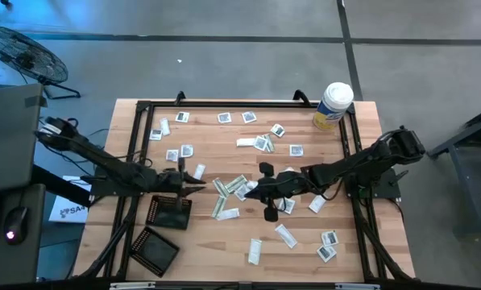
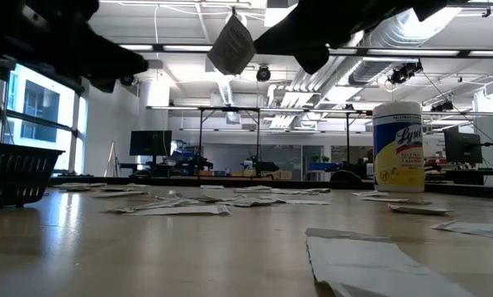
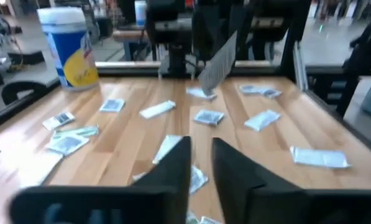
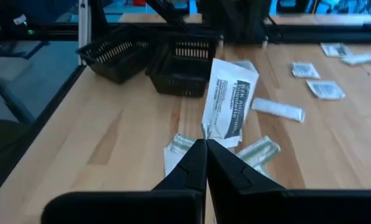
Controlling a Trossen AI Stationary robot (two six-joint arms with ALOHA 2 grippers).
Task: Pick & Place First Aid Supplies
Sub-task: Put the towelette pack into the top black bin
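The canister (image 2: 397,147) standing at the far right corner of the table (image 1: 224,250) has a white lid and a blue-and-yellow label; in the low view the script on it reads "Lysol". A white box on the floor left of the table shows letters like "SA", the rest cut off.

The right gripper (image 4: 205,148) is over the middle of the table, its fingers pressed together on the lower edge of a white packet (image 4: 230,107). The packet stands up from the fingertips, clear of the wood, and carries lines of small dark print too fine to read. In the low view it hangs tilted above the table.

The left gripper (image 3: 201,158) is near the table's left side, just above the nearer of two black mesh trays (image 1: 169,211). Its fingers stand slightly apart with nothing between them.

Other packets (image 1: 262,142) lie scattered flat across the table: grey-white squares, narrow white strips and a few pale green ones (image 1: 234,185) just beside the right gripper.
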